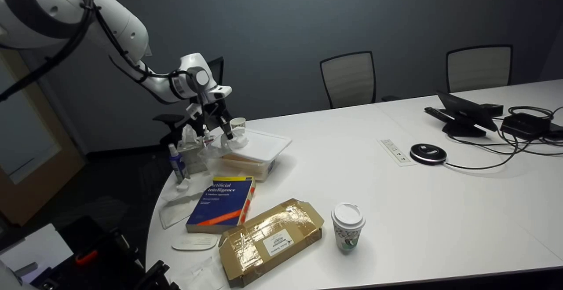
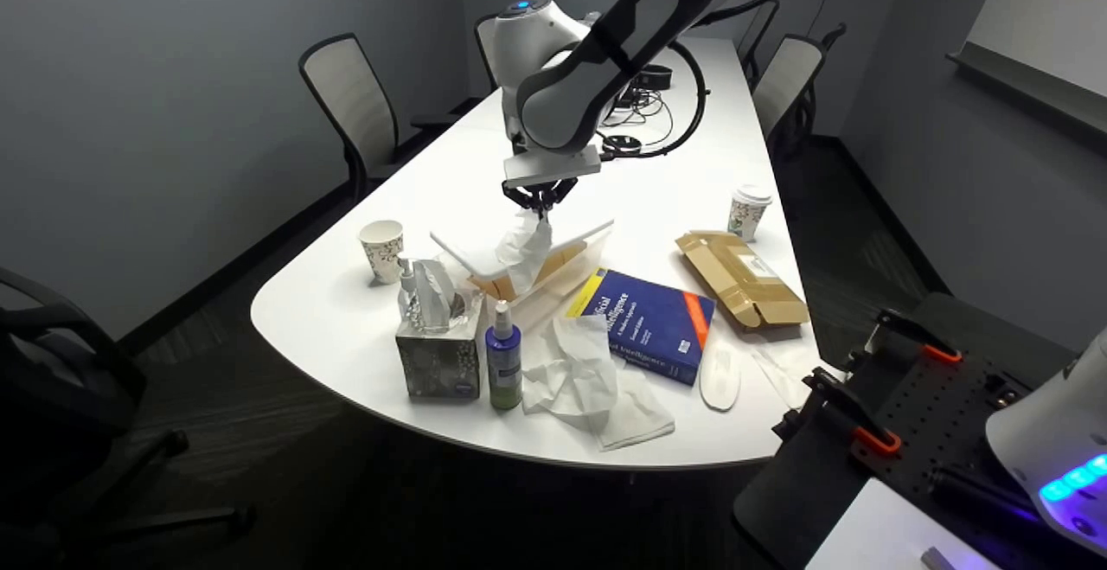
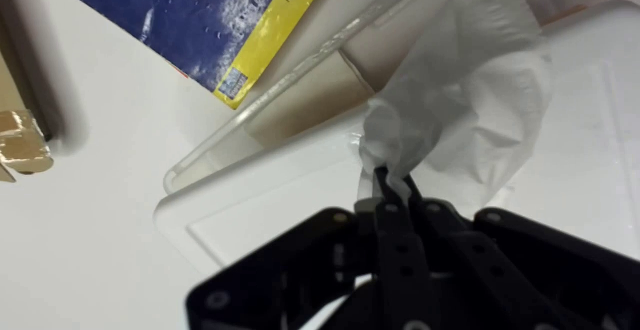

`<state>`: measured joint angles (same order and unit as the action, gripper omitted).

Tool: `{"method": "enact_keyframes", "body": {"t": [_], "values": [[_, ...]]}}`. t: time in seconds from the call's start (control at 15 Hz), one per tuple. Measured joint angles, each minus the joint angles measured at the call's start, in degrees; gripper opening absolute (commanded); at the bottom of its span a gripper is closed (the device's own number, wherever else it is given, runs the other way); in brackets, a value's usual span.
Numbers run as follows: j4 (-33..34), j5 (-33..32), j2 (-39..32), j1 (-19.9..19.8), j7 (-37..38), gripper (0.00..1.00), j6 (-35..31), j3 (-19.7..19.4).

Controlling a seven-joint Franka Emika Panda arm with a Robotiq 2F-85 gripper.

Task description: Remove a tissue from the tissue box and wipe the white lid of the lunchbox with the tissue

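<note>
- Gripper [image 3: 395,182], nearest in wrist view: clenched on a crumpled white tissue [image 3: 480,109].
- Tissue fans out over white lid [image 3: 300,185], reaching past its far edge above clear lunchbox [image 3: 290,80]. Can't tell if it touches the lid.
- Lid sits askew, strip of lunchbox uncovered. Blue book [image 3: 175,19] just beyond, far left.
- In an exterior view: cardboard box [image 1: 264,226] near, lidded cup [image 1: 347,226] just right of it; book between cardboard box and lunchbox. Tissue at lid's left part.
- In an exterior view: loose paper sheets [image 2: 575,371] near, spray bottle [image 2: 504,367] just left, tissue box [image 2: 439,367] left of that, paper cup [image 2: 382,252] farther back. Tissue hangs from gripper at lid's near edge.
</note>
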<state>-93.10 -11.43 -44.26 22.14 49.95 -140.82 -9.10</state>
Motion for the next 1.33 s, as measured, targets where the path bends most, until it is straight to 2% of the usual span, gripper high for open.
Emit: {"method": "enact_keyframes", "body": {"t": [0.93, 1.33], "values": [[10.82, -1.15, -7.58, 2.38, -0.56, 0.0, -0.94, 3.19], [16.24, -0.96, -11.54, 2.67, -3.61, 0.0, -0.95, 5.04]]}}
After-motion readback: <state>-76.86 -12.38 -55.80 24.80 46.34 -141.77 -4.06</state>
